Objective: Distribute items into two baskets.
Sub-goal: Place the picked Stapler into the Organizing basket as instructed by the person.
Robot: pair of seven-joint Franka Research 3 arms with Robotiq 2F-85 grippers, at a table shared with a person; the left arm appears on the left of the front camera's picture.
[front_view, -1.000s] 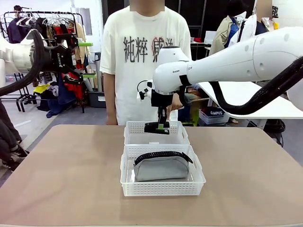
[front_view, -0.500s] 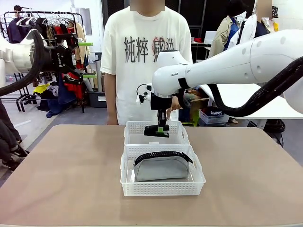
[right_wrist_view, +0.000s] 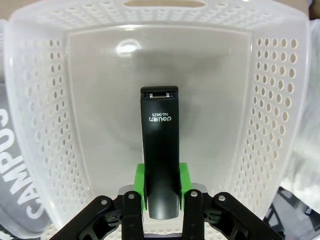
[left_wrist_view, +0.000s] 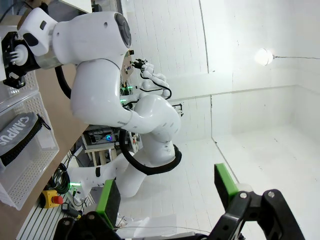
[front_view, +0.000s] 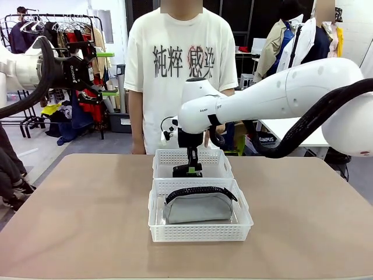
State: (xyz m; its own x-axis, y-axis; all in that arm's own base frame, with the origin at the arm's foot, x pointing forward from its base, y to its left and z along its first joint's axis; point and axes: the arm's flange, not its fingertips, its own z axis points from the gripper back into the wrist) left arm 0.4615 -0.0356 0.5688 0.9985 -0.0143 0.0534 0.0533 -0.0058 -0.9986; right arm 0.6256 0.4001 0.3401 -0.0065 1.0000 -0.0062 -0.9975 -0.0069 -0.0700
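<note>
Right pincer (front_view: 190, 170) clamped tight on the stapler (right_wrist_view: 159, 150), low inside the smaller basket (front_view: 224, 165) toward the table's far edge; pouch (front_view: 198, 207) sits in the nearer basket (front_view: 245, 224). Left pincer (left_wrist_view: 165, 192) hangs wide open, empty. Let go while tilted and the stapler could tip against the lattice wall.

A robot laboratory set up in a room that also stores clothing is shown; two white robot arms (front_view: 280, 99) are mounted at a tan surface (front_view: 87, 221); a garment rack (front_view: 52, 23) hung with clothes is seen behind; white tiled walls (left_wrist_view: 240, 60), cabling and a red emergency-stop button (left_wrist_view: 55, 200) are visible from the left wrist.
</note>
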